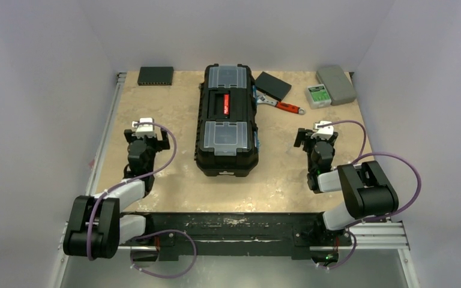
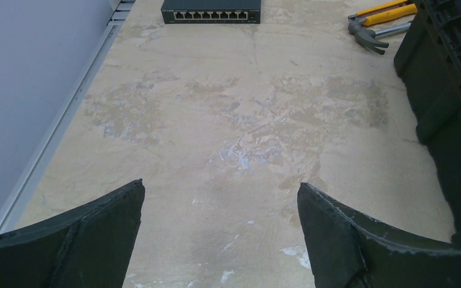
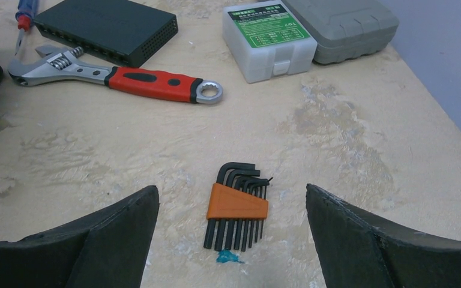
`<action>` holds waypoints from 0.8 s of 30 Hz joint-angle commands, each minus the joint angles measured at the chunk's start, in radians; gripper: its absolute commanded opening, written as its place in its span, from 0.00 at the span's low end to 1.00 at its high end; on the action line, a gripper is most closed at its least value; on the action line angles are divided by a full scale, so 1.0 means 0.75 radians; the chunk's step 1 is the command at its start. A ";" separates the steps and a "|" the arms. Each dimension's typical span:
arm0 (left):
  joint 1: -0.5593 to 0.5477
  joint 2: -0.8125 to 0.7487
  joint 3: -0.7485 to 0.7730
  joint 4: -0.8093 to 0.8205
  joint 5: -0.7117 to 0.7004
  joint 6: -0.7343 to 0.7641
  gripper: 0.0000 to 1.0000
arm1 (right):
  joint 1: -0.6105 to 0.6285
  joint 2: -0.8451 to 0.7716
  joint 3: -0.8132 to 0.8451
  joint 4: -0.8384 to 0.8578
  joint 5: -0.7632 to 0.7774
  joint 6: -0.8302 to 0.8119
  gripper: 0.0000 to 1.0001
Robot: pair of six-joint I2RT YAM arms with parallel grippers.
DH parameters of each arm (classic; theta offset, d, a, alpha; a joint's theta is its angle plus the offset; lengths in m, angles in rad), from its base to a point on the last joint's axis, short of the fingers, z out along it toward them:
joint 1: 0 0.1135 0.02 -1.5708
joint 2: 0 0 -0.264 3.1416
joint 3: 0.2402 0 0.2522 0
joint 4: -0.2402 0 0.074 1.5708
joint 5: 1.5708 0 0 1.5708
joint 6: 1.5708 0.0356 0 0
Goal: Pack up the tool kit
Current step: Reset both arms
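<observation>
**Toolbox shut at mid-table, tools loose around it, both claws spread**

We see the toolbox (image 1: 227,120) lying flat in the middle of the table (image 1: 168,180). Its lid is down, and its red-marked handle sits between the two clear-lidded compartments.

The left gripper (image 2: 221,185) hovers to the left of the toolbox, level with its near half. Its fingers are spread wide over bare tabletop and pinch nothing. In the left wrist view the toolbox's black side wall fills the right edge. Past the toolbox's far left corner lies a yellow-handled hammer (image 2: 372,27). Further left of that, at the far edge, sits a flat black box with a row of ports (image 2: 211,11).

The right gripper (image 3: 225,191) hangs to the right of the toolbox, also level with its near half. Its fingers are parted just as wide and hold nothing. On the table below and between them lies a hex key set (image 3: 238,204) in an orange holder, touched by neither finger.

Beyond it, right of the toolbox's far half, a wrench (image 3: 120,78) with a red and black grip lies flat, its jaw end pointing toward the toolbox. Just behind the wrench is a second flat black box (image 3: 108,27), with a screwdriver (image 3: 25,15) beside it. Furthest right of the toolbox are a small clear box with a green label (image 3: 269,39) and a grey case (image 3: 341,24), just beside each other.
</observation>
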 commanded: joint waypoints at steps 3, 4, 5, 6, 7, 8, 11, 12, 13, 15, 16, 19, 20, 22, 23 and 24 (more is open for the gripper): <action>0.023 0.274 -0.109 0.584 0.106 0.045 0.99 | -0.005 -0.006 0.033 0.025 0.016 0.013 0.90; 0.022 0.248 -0.083 0.506 0.119 0.046 0.98 | -0.005 -0.005 0.032 0.025 0.016 0.013 0.91; 0.025 0.220 -0.045 0.378 0.123 0.040 0.98 | -0.005 -0.005 0.033 0.025 0.016 0.013 0.91; 0.027 0.228 -0.009 0.312 0.124 0.040 0.98 | -0.005 -0.005 0.032 0.026 0.016 0.013 0.91; 0.039 0.254 0.028 0.283 0.127 0.034 0.98 | -0.006 -0.005 0.032 0.025 0.016 0.013 0.91; 0.071 0.246 0.076 0.170 0.167 -0.013 0.98 | -0.005 -0.005 0.033 0.026 0.015 0.013 0.92; 0.144 0.253 0.064 0.221 0.301 -0.042 0.99 | -0.005 -0.006 0.032 0.025 0.015 0.012 0.92; 0.143 0.243 0.082 0.161 0.321 -0.031 0.98 | -0.005 -0.004 0.032 0.026 0.015 0.013 0.92; 0.142 0.236 0.081 0.154 0.326 -0.024 0.92 | -0.005 -0.005 0.032 0.026 0.016 0.013 0.92; 0.142 0.245 0.040 0.252 0.276 -0.044 0.99 | -0.007 -0.006 0.034 0.025 0.016 0.013 0.93; 0.142 0.228 0.011 0.271 0.221 -0.064 1.00 | -0.005 -0.005 0.034 0.025 0.015 0.013 0.93; 0.142 0.241 -0.010 0.348 0.195 -0.073 1.00 | -0.005 -0.005 0.034 0.025 0.016 0.012 0.93; 0.142 0.235 0.012 0.296 0.208 -0.071 1.00 | -0.005 -0.006 0.033 0.025 0.015 0.012 0.93; 0.137 0.245 0.060 0.212 0.254 -0.039 1.00 | -0.005 -0.006 0.034 0.026 0.014 0.013 0.94; 0.136 0.246 0.070 0.203 0.325 -0.018 1.00 | -0.006 -0.005 0.034 0.025 0.015 0.013 0.94; 0.133 0.245 0.076 0.189 0.336 -0.012 1.00 | -0.006 -0.005 0.034 0.025 0.016 0.013 0.94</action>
